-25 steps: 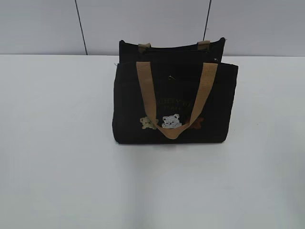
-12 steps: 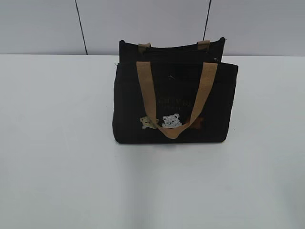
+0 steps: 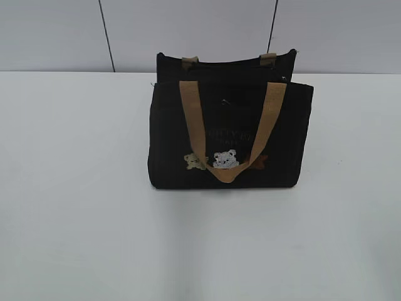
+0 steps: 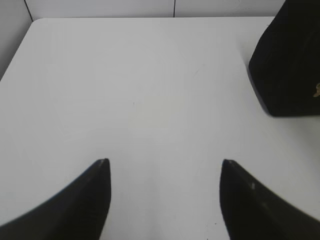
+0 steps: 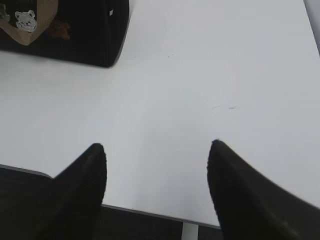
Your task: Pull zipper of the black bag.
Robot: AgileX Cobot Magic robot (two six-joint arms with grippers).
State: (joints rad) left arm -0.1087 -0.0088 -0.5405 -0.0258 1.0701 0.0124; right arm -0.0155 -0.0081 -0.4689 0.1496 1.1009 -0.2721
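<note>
The black bag (image 3: pixel 169 144) stands upright in the middle of the white table, front facing me, with tan handles (image 3: pixel 191 119) and small bears (image 3: pixel 224 158). A tiny pale speck (image 3: pixel 286 79) at the right end of its top edge may be the zipper pull; it is too small to be sure. Neither gripper shows in the exterior view. My left gripper (image 4: pixel 165 162) is open and empty above bare table, with the bag (image 4: pixel 287 65) far to its upper right. My right gripper (image 5: pixel 157 145) is open and empty, with the bag (image 5: pixel 90 35) at upper left.
The white table (image 3: pixel 75 188) extends on all sides of the bag. A grey panelled wall (image 3: pixel 188 31) runs close behind the bag. The table's front edge (image 5: pixel 150 212) lies right under my right gripper.
</note>
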